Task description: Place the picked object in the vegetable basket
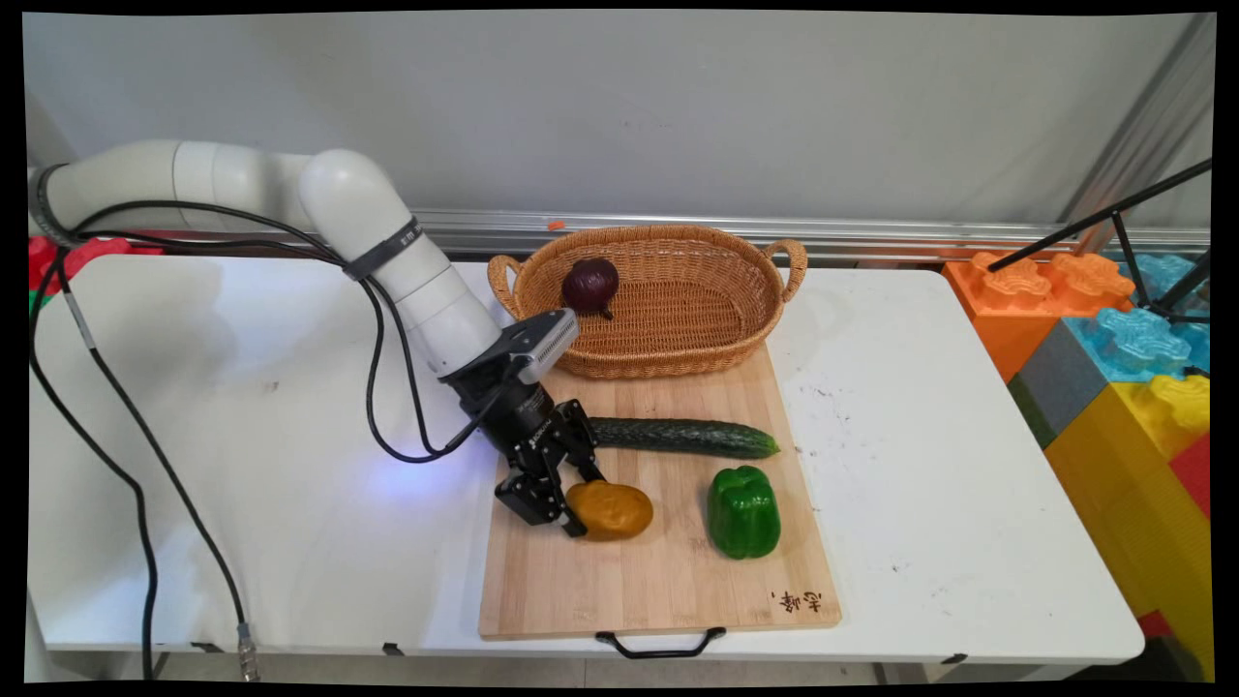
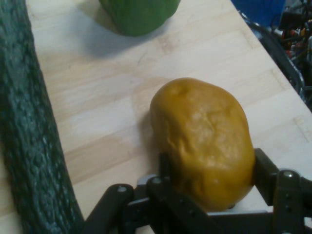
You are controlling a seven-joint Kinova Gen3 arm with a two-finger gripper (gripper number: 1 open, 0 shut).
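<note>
Pincer [image 1: 579, 503] clamped on potato [image 1: 612, 510], resting on cutting board [image 1: 668, 581]. Hand view confirms fingers [image 2: 265, 178] touching both flanks. Main view alone shows basket [image 1: 678, 334], onion [image 1: 590, 285].

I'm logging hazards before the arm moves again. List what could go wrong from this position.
1. The gripper has its fingers on either side of the potato's near end only; its lumpy, rounded shape could slip or roll out.
2. The cucumber lies close beside the gripper's linkage, so a sideways swing might nudge it across the cutting board.
3. The hanging black cable could snag.
</note>
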